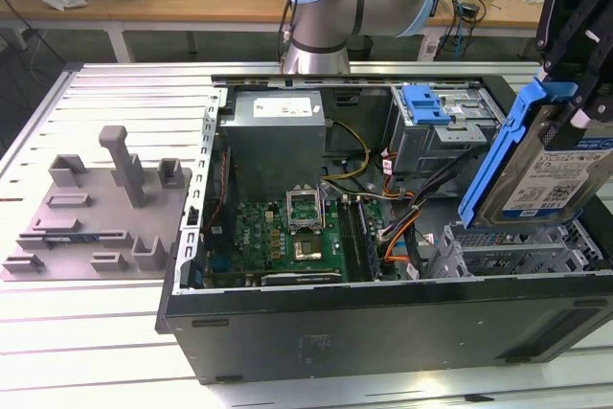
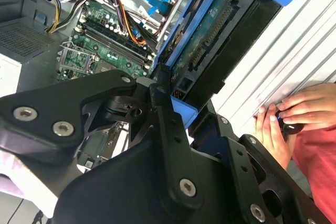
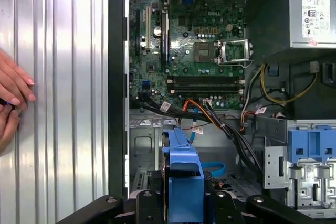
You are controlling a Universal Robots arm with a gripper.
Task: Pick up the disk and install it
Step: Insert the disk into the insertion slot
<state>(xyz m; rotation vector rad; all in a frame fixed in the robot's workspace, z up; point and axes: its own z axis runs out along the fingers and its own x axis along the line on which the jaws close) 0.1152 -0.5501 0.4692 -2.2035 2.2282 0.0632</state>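
The disk (image 1: 548,174), a silver drive with a white-and-blue label in a blue carrier frame, hangs tilted on edge above the open computer case (image 1: 383,318), at the exterior view's right. My black gripper (image 1: 579,102) is shut on its upper end. In the second wrist view the fingers (image 2: 164,109) clamp the blue carrier, and the disk (image 2: 210,40) shows its green underside. In the first wrist view the disk (image 3: 182,169) sits edge-on between the jaws, over a metal bay (image 3: 144,145) beside the motherboard.
Inside the case lie a green motherboard (image 1: 292,232), a grey power supply (image 1: 276,136), cable bundles (image 1: 402,208) and a metal drive cage (image 1: 450,141) topped by a blue bracket (image 1: 426,102). A grey fixture plate (image 1: 91,213) rests at the exterior view's left. A person's hands (image 3: 10,98) rest on the table.
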